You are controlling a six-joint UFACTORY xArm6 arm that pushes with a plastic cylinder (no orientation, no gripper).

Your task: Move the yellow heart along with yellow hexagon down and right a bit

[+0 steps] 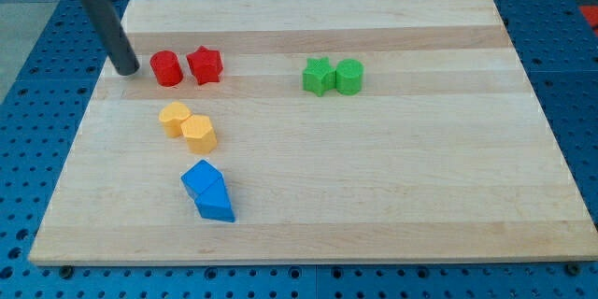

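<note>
Eight small blocks sit on the wooden board (392,168), grouped in four pairs; the yellow heart (174,119) and the yellow hexagon (199,134) lie toward the board's left edge, about midway between its top and bottom edges, the heart up and to the left of the hexagon; below them, near the bottom left corner, the blue cube (202,180) touches the blue wedge (216,204), which lies closer to the bottom edge; near the top left corner, the red cylinder (167,68) stands just left of the red star (205,65); the green star (319,77) and the green cylinder (348,76) sit right of the middle, nearer the top edge; my tip (126,71) rests on the board just left of the red cylinder, apart from it, well above the yellow pair; the rod has no hand, so it grasps nothing.
</note>
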